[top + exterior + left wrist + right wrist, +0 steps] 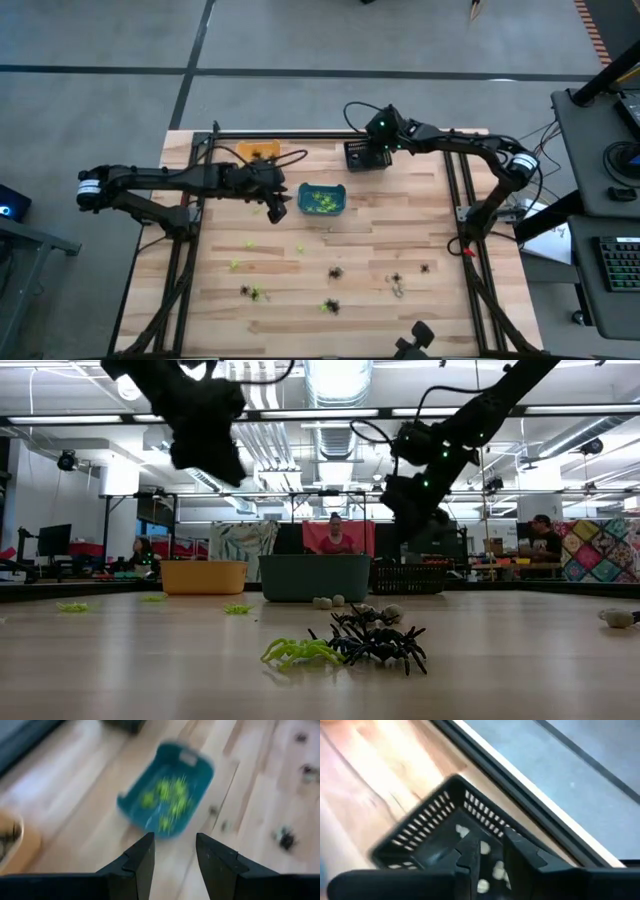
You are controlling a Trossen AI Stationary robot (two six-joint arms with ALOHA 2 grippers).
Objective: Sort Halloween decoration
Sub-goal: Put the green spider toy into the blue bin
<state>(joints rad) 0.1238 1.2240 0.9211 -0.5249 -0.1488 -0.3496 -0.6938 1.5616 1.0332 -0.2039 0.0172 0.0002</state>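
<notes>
The sorting is partly done. The teal bin (322, 200) near the middle of the counter (400, 240) already holds a cluster of lime green spiders (320, 203), and the black bin (435, 837) at the far edge holds several pale ones (484, 848). What the orange bin (258, 152) holds is hard to tell (the left wrist view catches only a corner of it).

Plenty is left. Loose spiders lie scattered across the near half of the counter: a few green ones (236, 264) toward the left, dark ones (335, 272) in the middle and right, and one pale piece (398, 291) near a dark one. In the low view a green spider (300, 652) and a black one (385, 644) lie touching in the foreground.

The right gripper (490, 852) hovers over the black bin with its jaws slightly apart and nothing visible between them; I judge it is at the drop-off for a pale piece. The left gripper (172, 852) hangs just beside the teal bin, jaws released and empty.

Both wrist views are blurred, so counting the pieces in the bins is not possible. The small items on the counter in the high view are too tiny to sort by colour with certainty, and the counter's near edge is cut off there.
</notes>
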